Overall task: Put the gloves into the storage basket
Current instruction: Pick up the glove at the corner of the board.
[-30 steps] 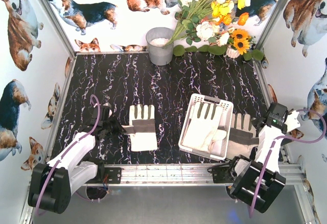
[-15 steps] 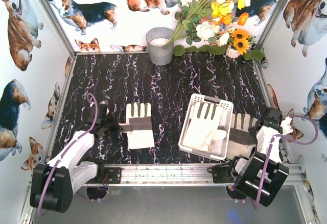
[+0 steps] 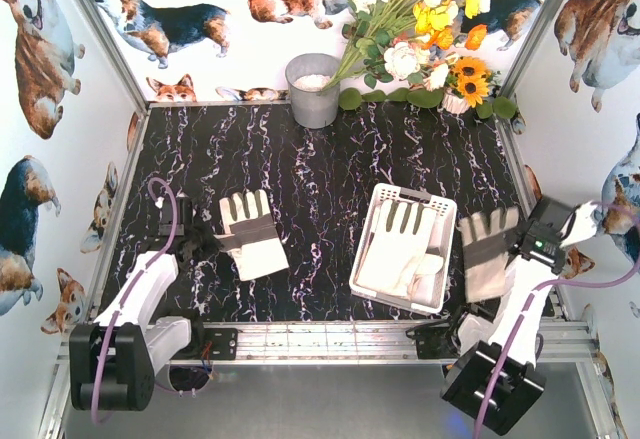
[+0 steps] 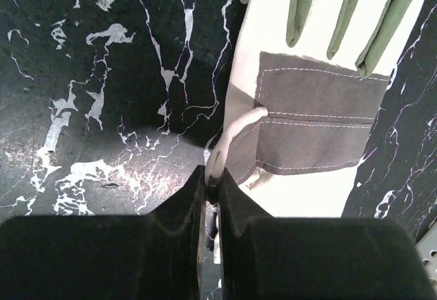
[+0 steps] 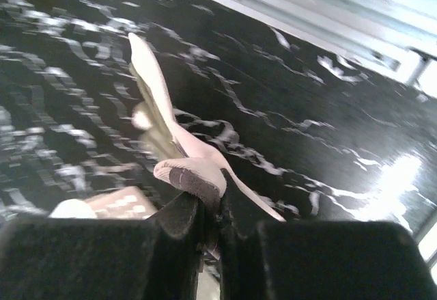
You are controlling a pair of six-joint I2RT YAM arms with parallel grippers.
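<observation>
My left tool (image 3: 208, 241) is pinched narrow on a fold of fabric at the edge of the left glove (image 3: 250, 241), beside its grey patch. That glove lies patch-up on the desk (image 3: 310, 154), fingers toward the far wall, well left of the storage basket (image 3: 413, 197). My right tool (image 3: 520, 249) is clamped on the edge of the right glove (image 3: 487, 251) at its grey patch. This one sits just beside the basket's right wall; my wrist view shows it edge-on. Whether it touches the desk I cannot tell. A stored glove (image 3: 392, 257) lies inside the basket, its fingers toward the far end.
</observation>
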